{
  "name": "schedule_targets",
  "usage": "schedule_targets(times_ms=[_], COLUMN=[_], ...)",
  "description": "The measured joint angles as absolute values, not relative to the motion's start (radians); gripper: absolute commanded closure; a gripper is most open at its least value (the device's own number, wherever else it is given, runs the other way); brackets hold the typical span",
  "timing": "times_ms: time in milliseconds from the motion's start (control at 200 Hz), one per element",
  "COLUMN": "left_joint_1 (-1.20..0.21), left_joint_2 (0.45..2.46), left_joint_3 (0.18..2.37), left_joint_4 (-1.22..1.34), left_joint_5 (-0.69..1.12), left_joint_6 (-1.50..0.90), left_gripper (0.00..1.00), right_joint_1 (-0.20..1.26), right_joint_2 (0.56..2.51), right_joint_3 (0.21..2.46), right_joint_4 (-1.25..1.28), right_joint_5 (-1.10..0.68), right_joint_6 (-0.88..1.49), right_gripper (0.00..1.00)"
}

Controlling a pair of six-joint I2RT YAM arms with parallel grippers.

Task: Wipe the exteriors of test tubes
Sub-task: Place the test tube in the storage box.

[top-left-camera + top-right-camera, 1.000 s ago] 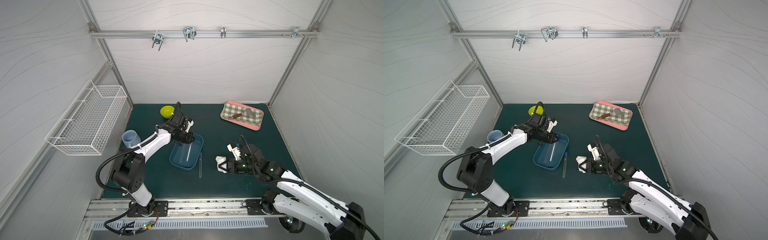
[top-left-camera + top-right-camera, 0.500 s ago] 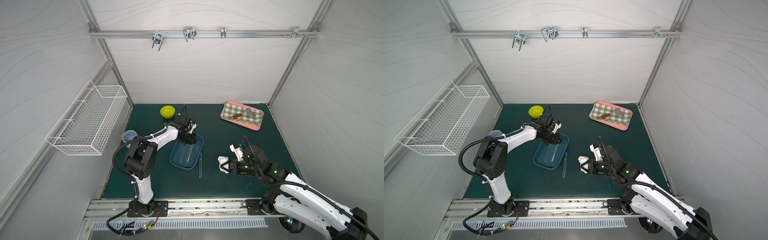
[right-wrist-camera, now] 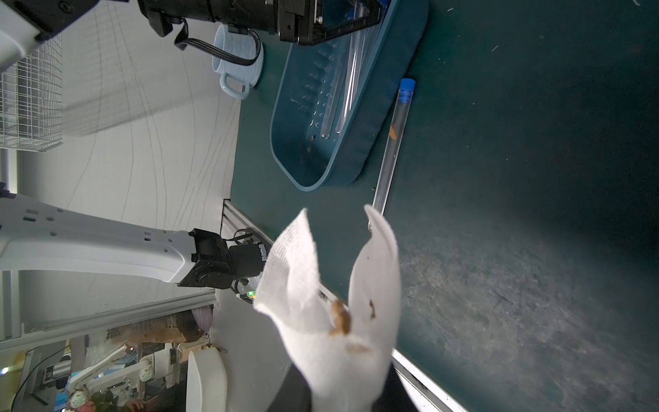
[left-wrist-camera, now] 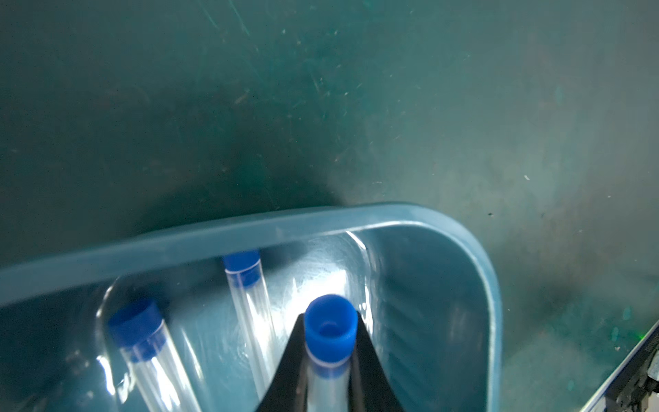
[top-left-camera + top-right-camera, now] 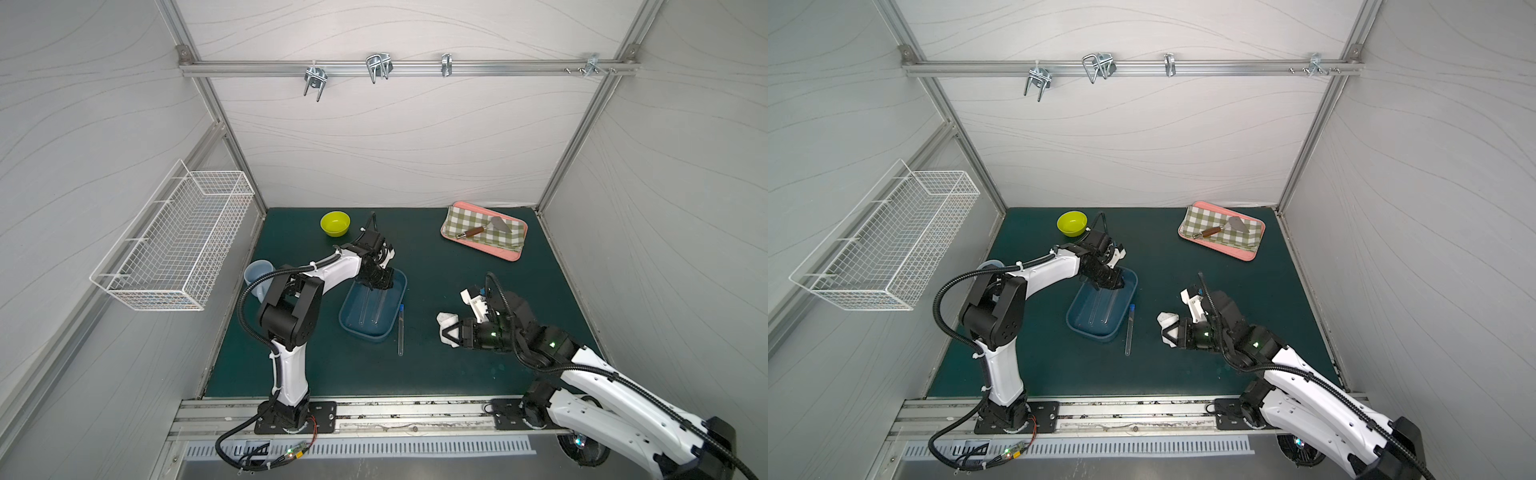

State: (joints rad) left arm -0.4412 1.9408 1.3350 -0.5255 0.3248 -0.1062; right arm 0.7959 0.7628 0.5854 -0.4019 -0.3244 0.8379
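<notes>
Inside the blue tub [image 4: 249,228], at its far end: the left fingers [image 4: 289,374], clamped on one clear tube [image 4: 328,378] just below its blue cap [image 4: 330,328], cap poking out past the tips. Next to it on the tub floor: a second tube [image 4: 249,306] and a third tube [image 4: 149,364], both capped, caps toward the same end wall, neither touched by the fingers. Just outside the tub, along the long side facing the right arm, flat on the green surface [image 5: 353,374]: a fourth tube [image 5: 400,332], cap toward the far end, orange mark [image 3: 393,131] partway down. Close to the tub wall; touching or not, impossible to tell. Farther out on that same side of the tub: the right fingers [image 5: 449,333], pinched shut on a folded white cloth [image 3: 338,339], two flaps sticking out past the tips, brown smears near the fold. Clear gap between cloth and fourth tube.
</notes>
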Motion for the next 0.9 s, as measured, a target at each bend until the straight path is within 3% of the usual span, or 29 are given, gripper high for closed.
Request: schedule_targets(times_ms=[455, 895], left_joint_1=[-0.442, -0.438], left_joint_2=[1.955, 1.837], left_joint_3=[1.367, 1.364], left_joint_4=[-0.532, -0.533], left_joint_5=[0.325, 0.325], left_joint_6=[-0.111, -0.126], left_gripper=[0.72, 0.71], right_joint_1=[0.796, 0.674], right_joint_2=[0.771, 1.019], right_joint_3=[0.585, 0.584], right_joint_4=[-0.428, -0.342], right_joint_5=[-0.283, -0.322], right_joint_6=[0.840, 0.791], right_gripper=[0.79, 0.79])
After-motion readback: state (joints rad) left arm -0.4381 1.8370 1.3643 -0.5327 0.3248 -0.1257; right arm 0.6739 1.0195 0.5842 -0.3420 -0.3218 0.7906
